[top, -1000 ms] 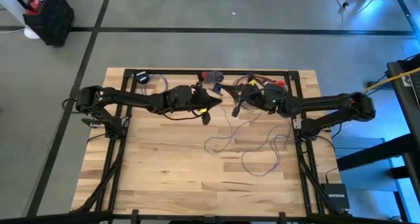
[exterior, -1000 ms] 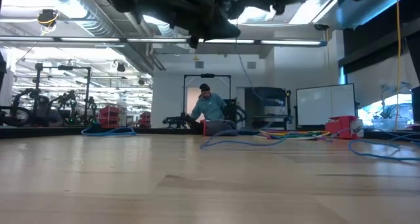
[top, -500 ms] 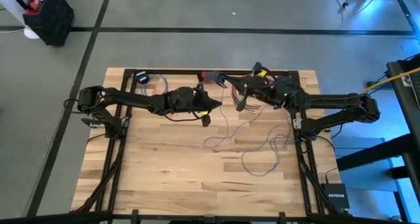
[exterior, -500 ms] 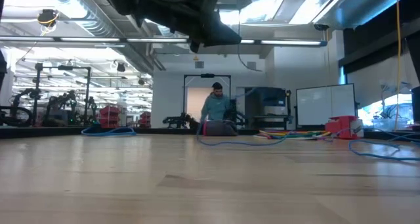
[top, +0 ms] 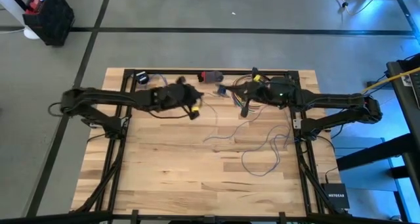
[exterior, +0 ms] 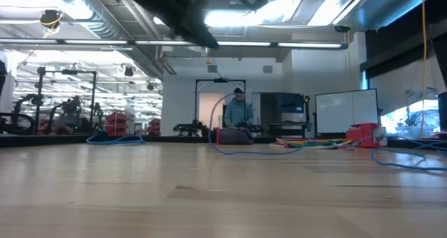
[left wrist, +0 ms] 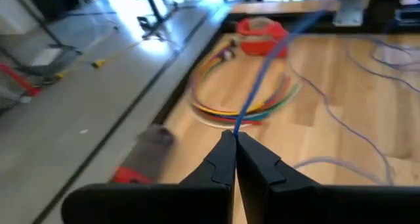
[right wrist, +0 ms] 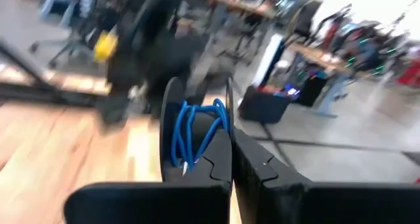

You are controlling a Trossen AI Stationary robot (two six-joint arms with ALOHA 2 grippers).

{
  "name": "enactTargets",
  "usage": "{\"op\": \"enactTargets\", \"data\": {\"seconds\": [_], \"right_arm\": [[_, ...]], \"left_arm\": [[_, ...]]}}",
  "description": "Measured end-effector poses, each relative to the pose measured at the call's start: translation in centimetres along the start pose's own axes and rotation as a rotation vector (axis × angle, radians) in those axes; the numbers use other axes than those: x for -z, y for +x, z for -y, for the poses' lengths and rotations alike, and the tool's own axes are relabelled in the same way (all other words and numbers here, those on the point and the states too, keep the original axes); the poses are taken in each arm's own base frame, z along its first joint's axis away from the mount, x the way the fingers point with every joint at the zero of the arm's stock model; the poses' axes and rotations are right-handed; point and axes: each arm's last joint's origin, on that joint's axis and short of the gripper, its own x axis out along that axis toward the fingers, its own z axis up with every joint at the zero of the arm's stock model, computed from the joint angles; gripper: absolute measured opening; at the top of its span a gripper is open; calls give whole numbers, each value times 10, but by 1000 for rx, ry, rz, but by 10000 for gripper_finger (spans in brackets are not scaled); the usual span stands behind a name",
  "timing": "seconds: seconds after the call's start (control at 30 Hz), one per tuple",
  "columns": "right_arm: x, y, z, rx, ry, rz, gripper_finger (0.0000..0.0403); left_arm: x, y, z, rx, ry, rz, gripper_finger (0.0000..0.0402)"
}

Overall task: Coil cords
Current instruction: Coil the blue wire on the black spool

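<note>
Both grippers, left (left wrist: 234, 137) and right (right wrist: 230, 135), are pinching a blue cord (left wrist: 262, 73) above the table's (top: 197, 178) far edge, with loose wire (top: 262, 152) lying mid-table and a coloured coil (left wrist: 243, 106) beyond.

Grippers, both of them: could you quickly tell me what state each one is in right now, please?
Left gripper: shut on the blue cord.
Right gripper: shut on loops of the same blue cord.
</note>
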Motion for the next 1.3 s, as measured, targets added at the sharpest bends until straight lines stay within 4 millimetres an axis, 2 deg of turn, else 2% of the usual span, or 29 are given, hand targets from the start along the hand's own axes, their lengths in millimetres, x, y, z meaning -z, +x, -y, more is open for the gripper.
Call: {"op": "enactTargets", "data": {"seconds": [0.17,0.27,0.4,0.6,0.8,1.07,1.3], "right_arm": [[19,7,-6,-50,-46,-151,1],[32,19,-9,-1,-85,-242,1],[48,38,-13,66,-135,-308,1],[64,61,-18,178,-181,-342,1],[66,72,-19,209,-166,-287,1],[55,71,-17,214,-102,-184,1],[29,53,-10,197,-44,-34,1]], "left_arm": [[-13,-42,-23,-22,-96,58,1],[-17,-53,-24,23,-145,95,1],[-20,-51,-15,123,-184,119,1],[-19,-31,7,175,-184,136,1],[-16,2,26,181,-178,181,1],[-2,39,45,180,-169,180,1],[3,52,50,167,-176,195,1]]}}
